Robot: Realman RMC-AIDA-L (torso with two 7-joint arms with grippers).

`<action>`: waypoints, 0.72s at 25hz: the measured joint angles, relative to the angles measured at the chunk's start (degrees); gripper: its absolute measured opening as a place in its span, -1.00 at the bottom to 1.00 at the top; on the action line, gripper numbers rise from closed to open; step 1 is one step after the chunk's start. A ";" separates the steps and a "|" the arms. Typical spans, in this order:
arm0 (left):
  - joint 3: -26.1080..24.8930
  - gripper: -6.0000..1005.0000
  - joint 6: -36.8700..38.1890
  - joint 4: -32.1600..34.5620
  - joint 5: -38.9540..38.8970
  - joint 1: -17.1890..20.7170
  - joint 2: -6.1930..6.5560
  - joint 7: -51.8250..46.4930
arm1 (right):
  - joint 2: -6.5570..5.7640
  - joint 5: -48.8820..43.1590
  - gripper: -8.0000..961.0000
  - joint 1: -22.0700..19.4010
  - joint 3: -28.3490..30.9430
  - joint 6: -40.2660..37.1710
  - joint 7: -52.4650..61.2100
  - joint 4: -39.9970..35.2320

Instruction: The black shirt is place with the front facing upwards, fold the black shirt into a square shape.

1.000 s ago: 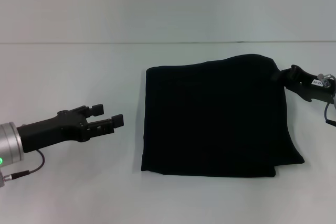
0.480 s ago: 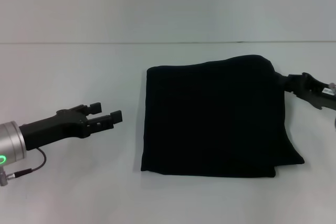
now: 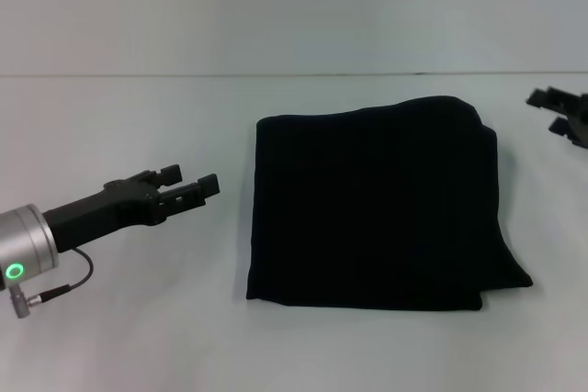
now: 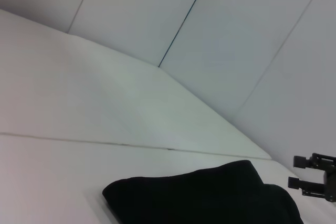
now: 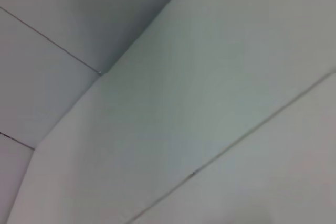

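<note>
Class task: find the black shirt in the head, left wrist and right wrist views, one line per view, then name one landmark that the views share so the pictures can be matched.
Head view: the black shirt lies folded on the table, right of centre.
Left wrist view: its edge fills the lower part of the picture.
Right wrist view: not in it.
Shared landmark: the right end effector, beside the shirt's far right corner, shows in the head and left wrist views.

No lettering, label or number can be read anywhere; the folded black shirt (image 3: 377, 204) shows plain cloth.
</note>
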 joint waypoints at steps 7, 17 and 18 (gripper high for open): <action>-0.68 0.80 -0.21 -0.21 -0.04 0.12 -0.53 0.02 | 1.36 -0.11 0.85 4.42 -3.78 5.13 0.03 2.11; -0.67 0.80 -0.23 -0.29 -0.04 0.20 -0.73 0.00 | 3.19 0.00 0.90 5.48 -4.41 7.67 -0.41 2.58; -0.66 0.80 -0.25 -0.29 -0.04 0.16 -0.73 -0.01 | 3.31 -0.06 0.89 5.75 -4.50 7.67 -0.48 2.59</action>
